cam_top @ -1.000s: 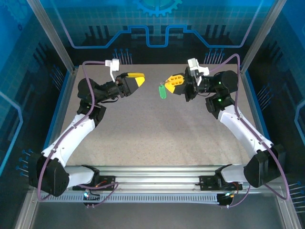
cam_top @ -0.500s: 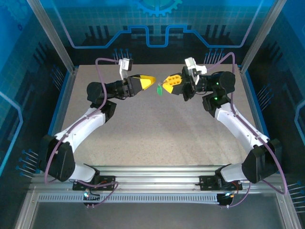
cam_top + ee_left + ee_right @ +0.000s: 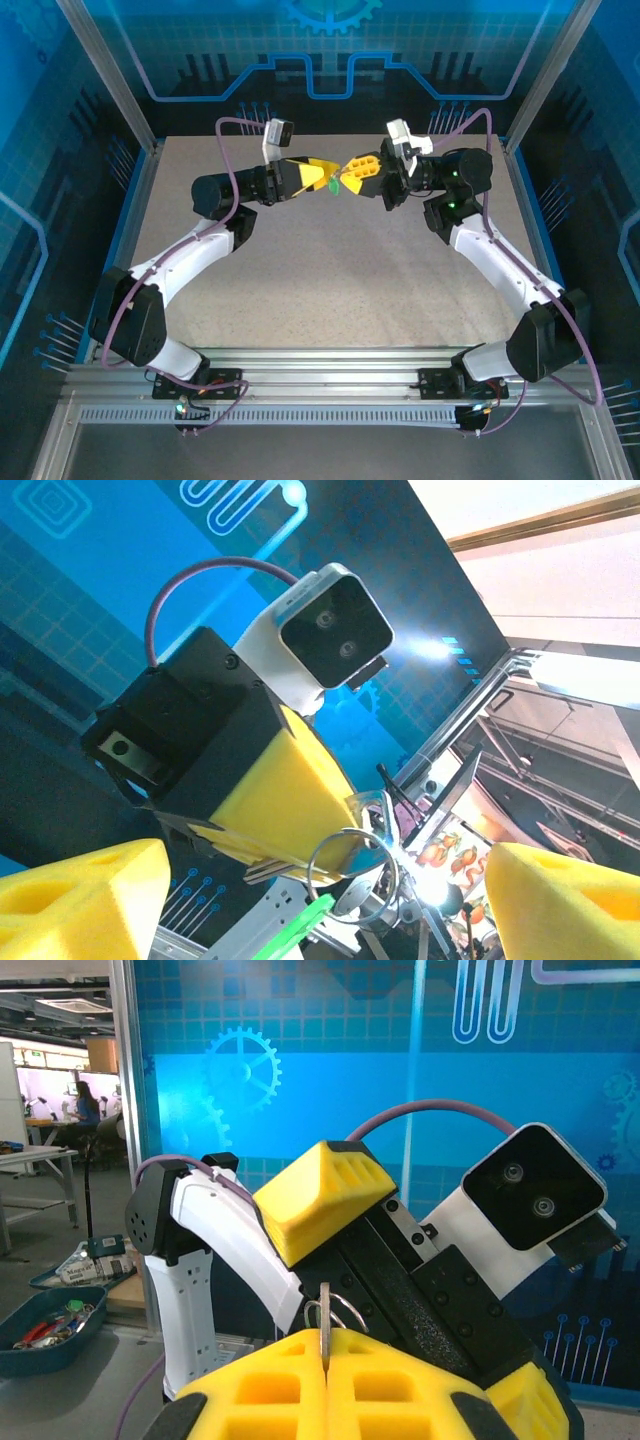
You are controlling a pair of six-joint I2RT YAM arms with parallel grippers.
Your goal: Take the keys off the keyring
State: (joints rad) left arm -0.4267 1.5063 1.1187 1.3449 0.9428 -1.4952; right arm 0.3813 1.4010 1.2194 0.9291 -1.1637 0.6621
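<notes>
My right gripper (image 3: 352, 172) is shut on a silver key (image 3: 324, 1322), pinched edge-on between its yellow foam pads (image 3: 270, 1390) and held well above the table. From that key hangs the thin wire keyring (image 3: 352, 858), and a green tag (image 3: 298, 932) dangles below it (image 3: 335, 187). My left gripper (image 3: 328, 172) faces the right one tip to tip and is open. Its yellow fingers (image 3: 85, 900) stand wide on either side of the keyring, not touching it. A second key blade (image 3: 386, 815) glints behind the ring.
The grey speckled table (image 3: 330, 280) lies below both raised grippers. Blue panels and aluminium posts (image 3: 105, 70) wall the cell on three sides. The arms' bases sit on the rail (image 3: 330, 365) at the near edge.
My left arm has swung right to meet the right gripper, and its jaws have widened around the hanging keyring. The right gripper shifted slightly left, still holding the key.
</notes>
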